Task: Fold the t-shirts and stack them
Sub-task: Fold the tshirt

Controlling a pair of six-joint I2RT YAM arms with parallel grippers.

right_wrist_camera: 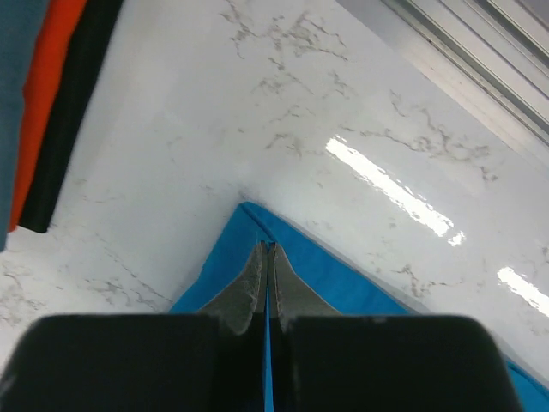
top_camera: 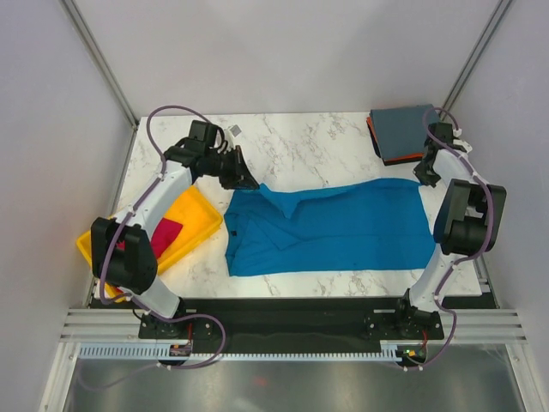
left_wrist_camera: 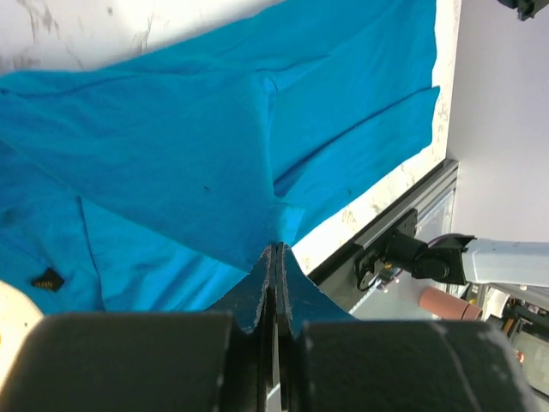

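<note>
The bright blue t-shirt lies spread across the middle of the marble table. My left gripper is shut on its far left part, with cloth pinched between the jaws in the left wrist view. My right gripper is shut on the shirt's far right corner, just above the table. The slate grey-blue t-shirt lies folded on the orange t-shirt at the far right. The magenta-red t-shirt lies in the yellow tray on the left.
The yellow tray hangs over the table's left edge. The folded stack shows at the top left of the right wrist view. The black frame rail runs along the near table edge.
</note>
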